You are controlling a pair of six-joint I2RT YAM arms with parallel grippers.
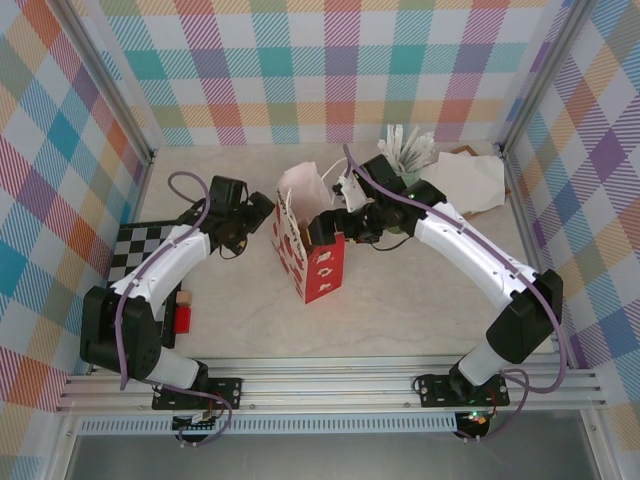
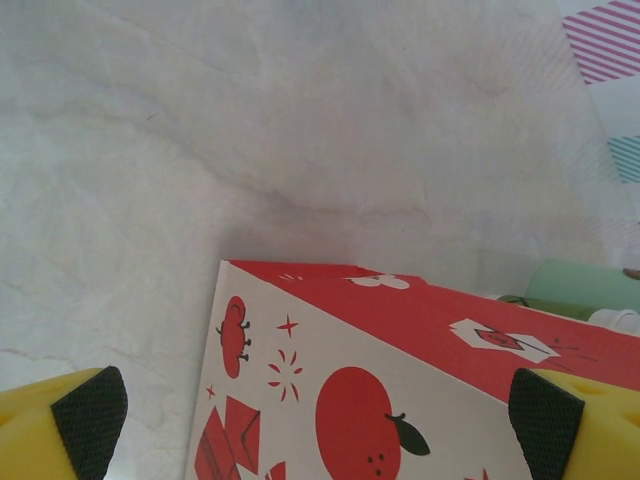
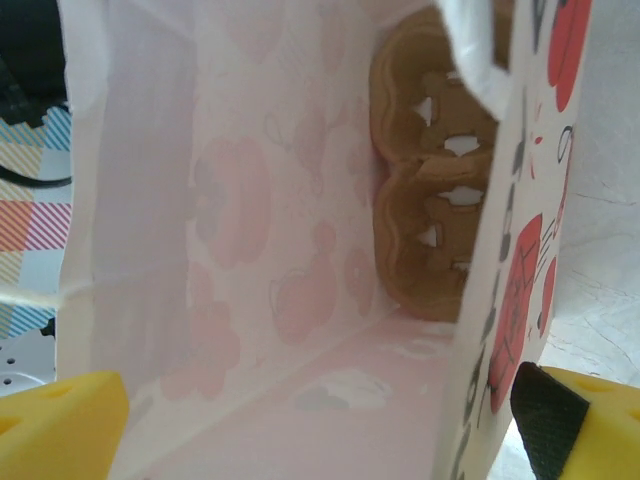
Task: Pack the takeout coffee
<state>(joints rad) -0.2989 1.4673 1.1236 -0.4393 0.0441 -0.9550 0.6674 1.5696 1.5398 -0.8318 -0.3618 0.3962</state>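
Observation:
A red-and-white printed paper bag (image 1: 318, 262) stands mid-table with its mouth open. My left gripper (image 1: 262, 214) is at its left side, open; in the left wrist view the bag's printed face (image 2: 400, 400) lies between the fingers (image 2: 90, 420). My right gripper (image 1: 345, 222) is at the bag's right rim, open. Its wrist view looks into the bag, whose right wall (image 3: 490, 330) stands between the fingertips (image 3: 560, 425). A brown cardboard cup carrier (image 3: 430, 200) rests deep inside. The takeout coffee is not plainly visible; a green shape (image 2: 585, 287) shows past the bag, mostly hidden.
A pale mint cup of white wrapped sticks (image 1: 410, 150) and crumpled white paper (image 1: 468, 180) sit at the back right. A checkerboard mat (image 1: 140, 245) and a red block (image 1: 183, 316) lie at the left. Plaid walls enclose the table.

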